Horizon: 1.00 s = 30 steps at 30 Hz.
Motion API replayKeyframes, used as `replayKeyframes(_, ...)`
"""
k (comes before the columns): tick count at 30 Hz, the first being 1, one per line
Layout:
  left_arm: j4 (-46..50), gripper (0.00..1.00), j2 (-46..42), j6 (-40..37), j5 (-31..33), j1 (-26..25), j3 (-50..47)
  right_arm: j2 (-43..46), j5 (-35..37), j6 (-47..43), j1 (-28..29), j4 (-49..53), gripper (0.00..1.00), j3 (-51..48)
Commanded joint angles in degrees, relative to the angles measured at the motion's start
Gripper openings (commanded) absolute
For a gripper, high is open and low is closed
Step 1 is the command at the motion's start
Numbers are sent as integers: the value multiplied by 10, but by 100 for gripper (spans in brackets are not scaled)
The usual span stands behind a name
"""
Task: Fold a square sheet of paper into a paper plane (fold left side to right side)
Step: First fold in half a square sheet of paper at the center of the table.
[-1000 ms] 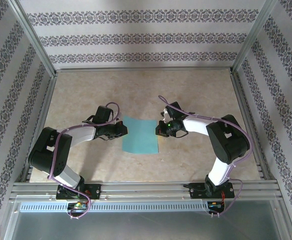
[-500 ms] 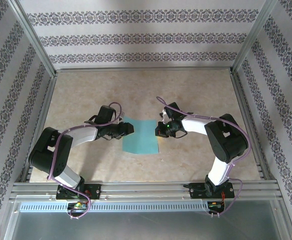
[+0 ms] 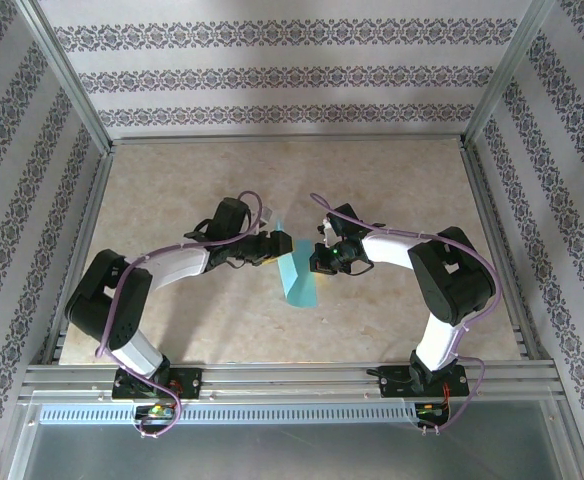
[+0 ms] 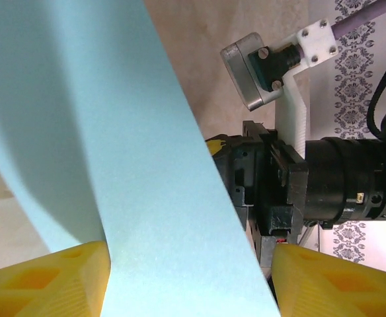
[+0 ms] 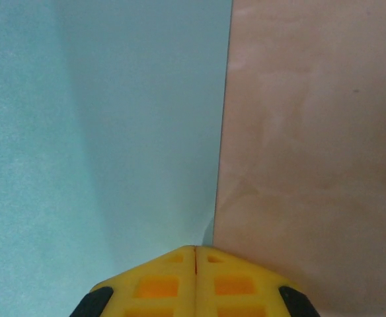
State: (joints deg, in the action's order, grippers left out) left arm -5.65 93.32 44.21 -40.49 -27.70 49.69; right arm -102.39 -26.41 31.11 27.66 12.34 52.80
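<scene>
Left arm has swung right since a second ago. The left claw (image 3: pixel 275 248) was at the sheet's left edge; now it sits over the middle and has carried that side up with it. From above, the square sheet of paper (image 3: pixel 298 285) has gone from a flat square to a half-folded sheet. Right arm hasn't moved.

The sheet sits mid-counter (image 3: pixel 392 190) between the two claws, left half lifted and leaning right, right half flat.

Left claw: fingers well apart in its wrist view, with the paper running loosely through the gap. No pinch on it that I can see.

Right claw (image 3: pixel 319 266): closed tip to tip, resting just inside the sheet's right edge. It looks like a hold-down rather than a grip.

Handling, my read:
- The paper is thin, very light and floppy. The raised flap will likely sag or spring back once it's free.
- It probably slides easily on the smooth counter, so you want that right-side pin kept on.
- Take it at an edge or corner only. Pinching mid-sheet will likely leave stray creases.
- Line the edges up before you press the fold. Creases don't come out.
</scene>
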Motion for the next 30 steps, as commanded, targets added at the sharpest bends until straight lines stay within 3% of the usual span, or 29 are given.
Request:
replayKeyframes(1, -14, 66, 20, 3, -11, -10, 14, -22, 36, -12, 7, 24, 2, -7)
replayKeyframes(14, -7, 63, 58, -12, -9, -20, 23, -13, 11, 4, 7, 0, 2, -8)
replayKeyframes(20, 27, 49, 65, -32, 4, -22, 33, 8, 9, 9, 6, -6, 2, -8)
replayKeyframes(25, 37, 29, 73, -39, 7, -23, 35, 21, 5, 11, 3, -5, 3, -6)
replayKeyframes(30, 42, 19, 78, -43, 10, -24, 36, 36, 12, 13, -3, -2, 3, -9)
